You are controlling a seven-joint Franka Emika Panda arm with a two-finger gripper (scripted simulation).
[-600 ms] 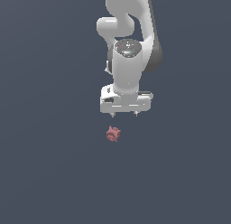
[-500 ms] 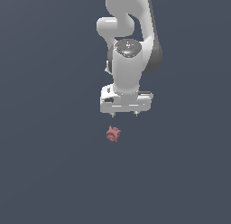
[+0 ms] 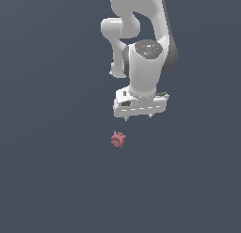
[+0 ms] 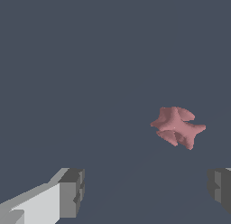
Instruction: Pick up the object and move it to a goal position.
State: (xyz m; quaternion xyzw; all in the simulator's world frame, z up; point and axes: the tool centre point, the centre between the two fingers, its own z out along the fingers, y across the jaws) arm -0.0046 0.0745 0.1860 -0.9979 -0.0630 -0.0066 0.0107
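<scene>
The object [image 3: 118, 139] is a small pinkish-red knobby lump lying on the dark grey floor. In the exterior view my white gripper [image 3: 139, 116] hangs just above it and a little toward the exterior view's right, with only the short fingertips showing under the hand. The wrist view shows the object [image 4: 177, 126] ahead of the two grey fingertips [image 4: 72, 193], which stand wide apart with nothing between them. My gripper [image 4: 146, 191] is open and does not touch the lump.
A flat dark grey-blue surface fills both views. The white arm [image 3: 141, 20] rises out of the exterior view's top edge.
</scene>
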